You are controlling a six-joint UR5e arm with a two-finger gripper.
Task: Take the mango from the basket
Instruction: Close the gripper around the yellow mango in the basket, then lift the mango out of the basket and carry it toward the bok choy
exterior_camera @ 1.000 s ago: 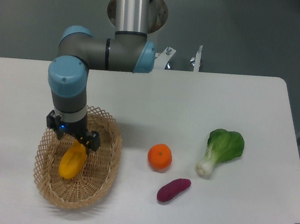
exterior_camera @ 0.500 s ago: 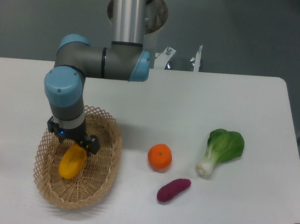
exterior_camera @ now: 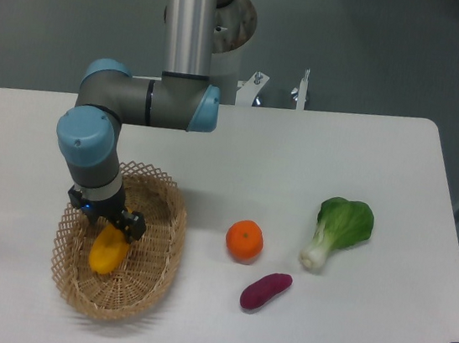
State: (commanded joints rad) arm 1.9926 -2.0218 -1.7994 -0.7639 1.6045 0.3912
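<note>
- The tool [exterior_camera: 109, 225] sits low over the top end of the mango [exterior_camera: 108, 250]; its fingers have not closed on the fruit.
- The mango lies inside the basket [exterior_camera: 155, 273], left of centre.
- A good grip would take the fruit across its narrow width, then lift straight up, clear of the basket's lattice rim.
- The orange [exterior_camera: 244, 240] lies well right of the basket, no obstacle.

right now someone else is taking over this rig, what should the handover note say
Hand: down inside the basket, at the upper end of the mango; it has not shut on the fruit.
Mango: lying in the basket, not lifted.
Done: approach and descent.
Left: close the grip, then lift the mango clear of the basket.
Orange, sweet potato and bok choy sit on the table, untouched.
</note>
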